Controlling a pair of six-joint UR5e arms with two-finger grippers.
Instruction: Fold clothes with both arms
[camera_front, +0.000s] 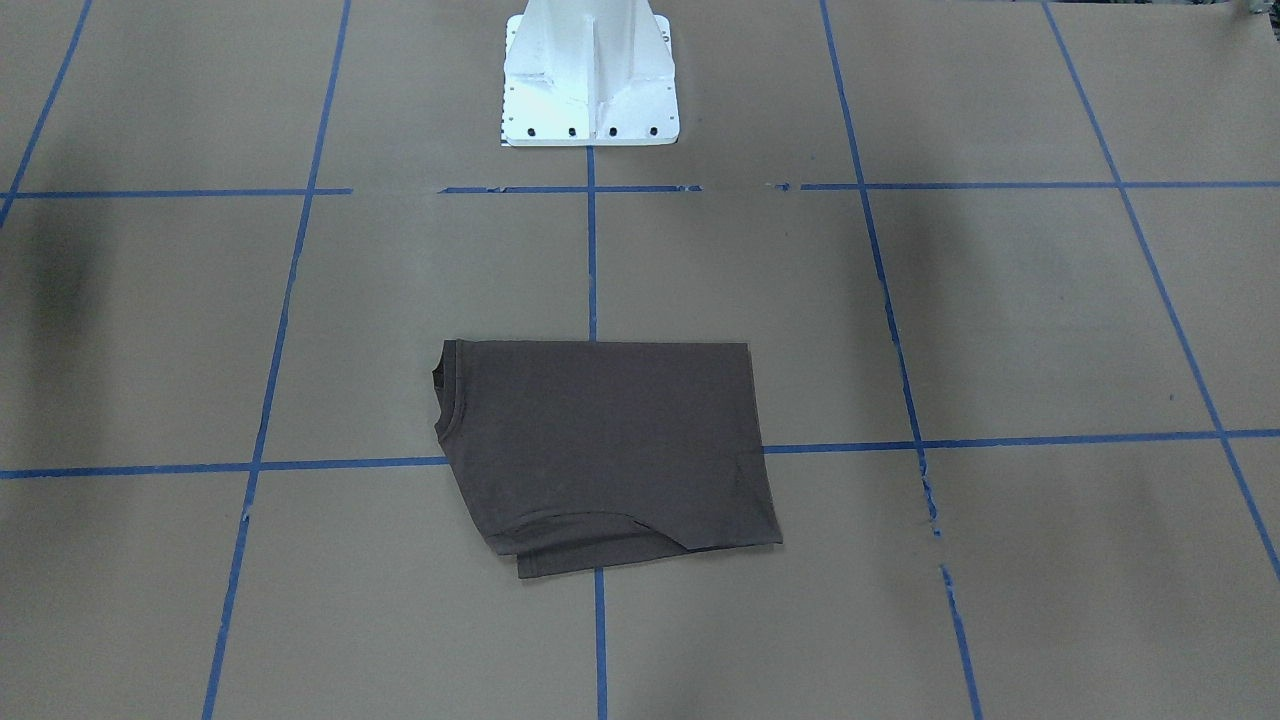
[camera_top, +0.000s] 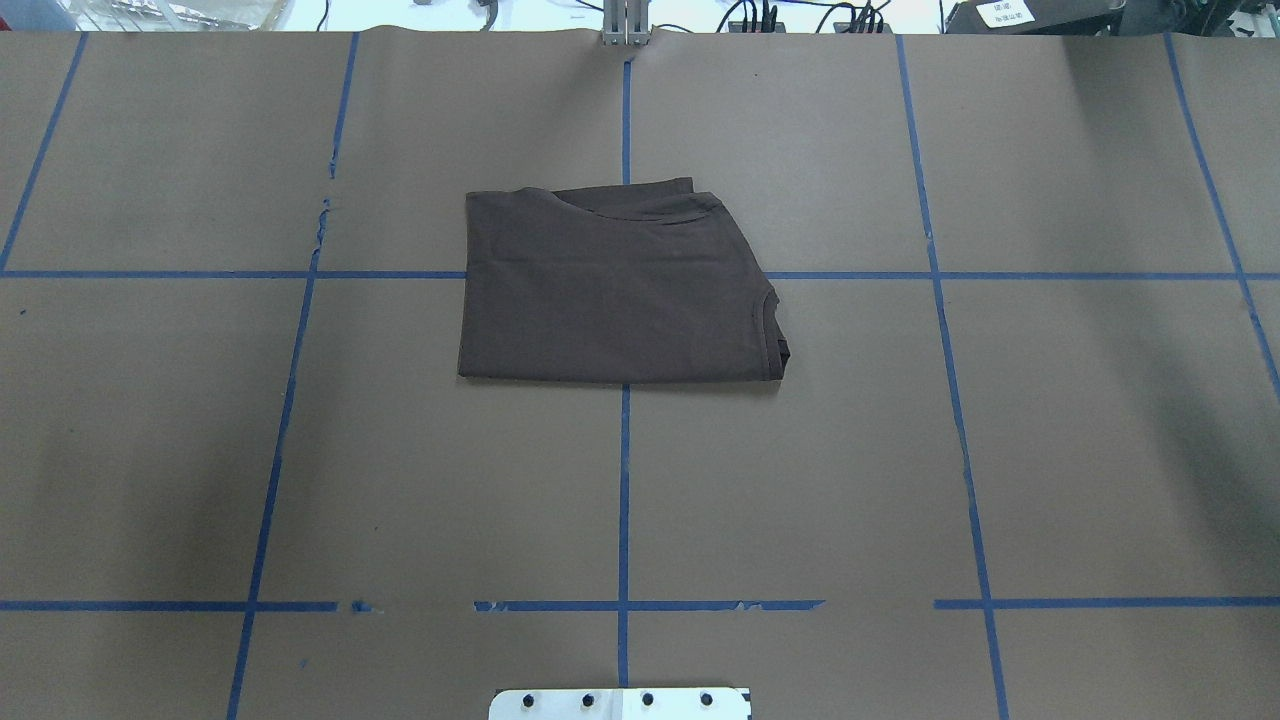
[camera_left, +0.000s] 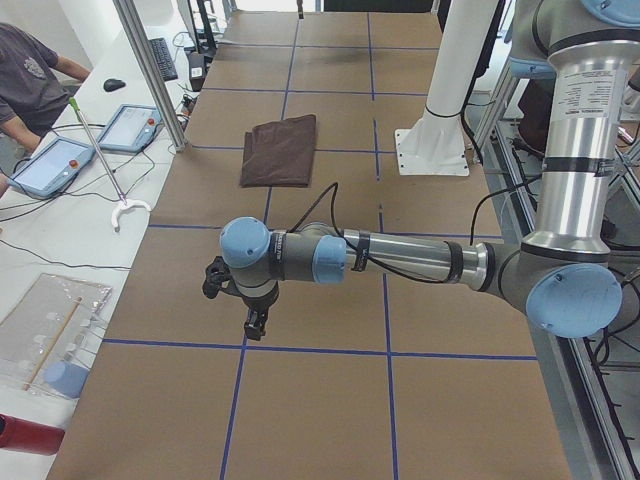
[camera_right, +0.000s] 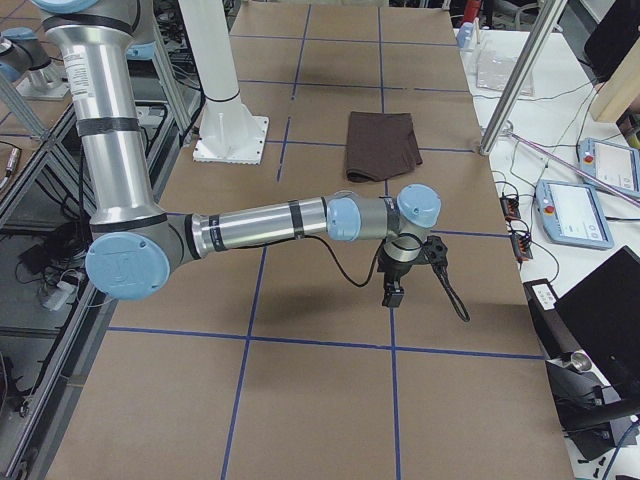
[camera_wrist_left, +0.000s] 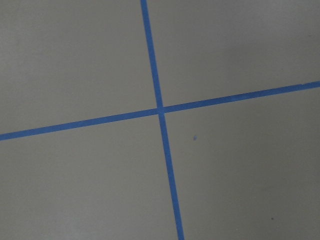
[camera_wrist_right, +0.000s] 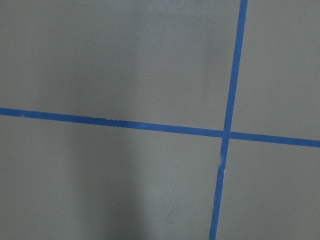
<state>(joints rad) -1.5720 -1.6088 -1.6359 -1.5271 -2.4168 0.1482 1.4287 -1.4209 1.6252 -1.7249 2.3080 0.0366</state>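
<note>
The dark brown-grey T-shirt (camera_front: 600, 450) lies folded into a flat rectangle at the table's middle, collar toward the robot's right (camera_top: 615, 290). It also shows in the side views (camera_left: 280, 150) (camera_right: 383, 145). The left gripper (camera_left: 255, 325) hangs over bare paper far to the shirt's left, pointing down. The right gripper (camera_right: 392, 292) hangs over bare paper far to the shirt's right. Neither touches the shirt. I cannot tell whether either is open or shut. Both wrist views show only brown paper and blue tape lines.
The white pedestal base (camera_front: 590, 90) stands at the robot's edge of the table (camera_top: 620, 703). Aluminium posts (camera_left: 150, 70) (camera_right: 510, 90) rise at the far edge. An operator (camera_left: 30, 70) and teach pendants (camera_left: 50, 165) are beyond it.
</note>
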